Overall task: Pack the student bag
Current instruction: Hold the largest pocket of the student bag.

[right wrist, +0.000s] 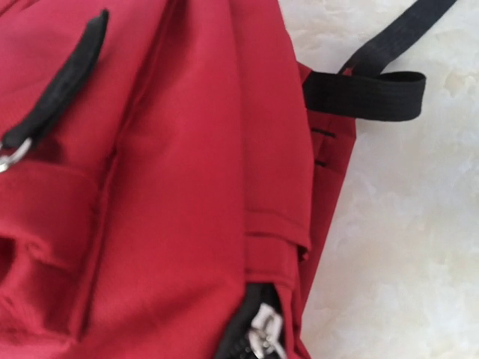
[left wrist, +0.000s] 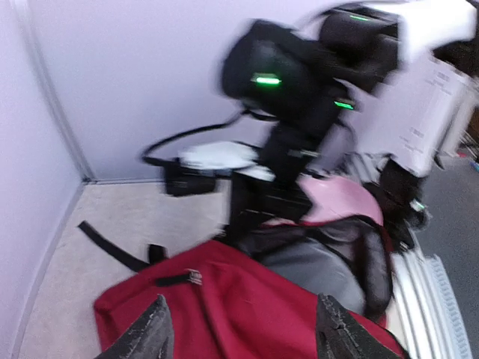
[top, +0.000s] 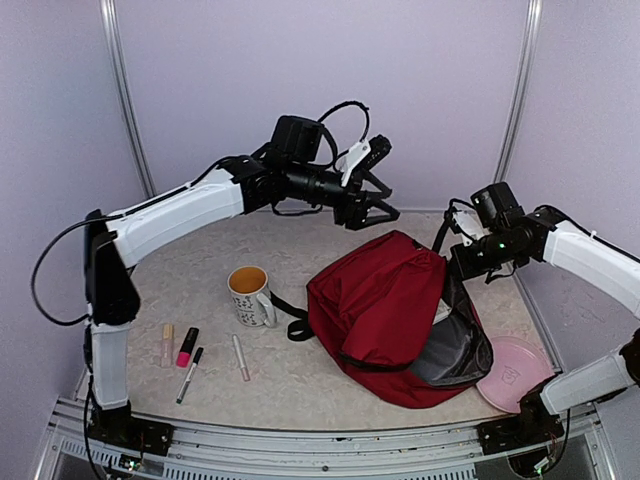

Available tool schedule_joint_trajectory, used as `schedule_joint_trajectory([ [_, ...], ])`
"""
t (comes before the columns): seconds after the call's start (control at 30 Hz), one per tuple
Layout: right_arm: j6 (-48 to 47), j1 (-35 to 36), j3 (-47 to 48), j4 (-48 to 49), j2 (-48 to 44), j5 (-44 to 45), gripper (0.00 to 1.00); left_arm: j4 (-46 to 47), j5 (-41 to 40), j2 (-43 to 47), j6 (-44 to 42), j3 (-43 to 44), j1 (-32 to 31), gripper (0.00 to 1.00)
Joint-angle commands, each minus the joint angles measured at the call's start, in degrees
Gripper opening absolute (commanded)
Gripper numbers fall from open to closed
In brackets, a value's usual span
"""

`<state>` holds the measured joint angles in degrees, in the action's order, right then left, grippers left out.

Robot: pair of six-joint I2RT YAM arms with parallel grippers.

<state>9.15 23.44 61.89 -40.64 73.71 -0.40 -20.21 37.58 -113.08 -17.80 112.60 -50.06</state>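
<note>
Left claw hung apart and empty above the red bag; right claw sat closed at its upper-right edge.

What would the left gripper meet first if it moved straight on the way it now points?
Probably the student bag, its red fabric just beyond the open fingertips; the right arm lies farther on.

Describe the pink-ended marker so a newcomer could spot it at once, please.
Start at the dark red student bag and go left past the white mug. Beside a pale tube and a thin pen, the marker is the black one with a pink end.
</note>
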Motion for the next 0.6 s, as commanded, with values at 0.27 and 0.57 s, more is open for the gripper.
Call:
schedule_joint_trajectory([
  [0.27,-3.49,-1.66,1.79,5.56,-1.32,1.08,0.00,7.88,-6.02,-27.16,15.38,14.67,0.01,0.85],
  [0.57,-8.64,-2.17,10.15,15.22,4.59,-9.57,0.00,13.47,-6.92,-19.60,9.49,-0.23,-5.03,0.56],
])
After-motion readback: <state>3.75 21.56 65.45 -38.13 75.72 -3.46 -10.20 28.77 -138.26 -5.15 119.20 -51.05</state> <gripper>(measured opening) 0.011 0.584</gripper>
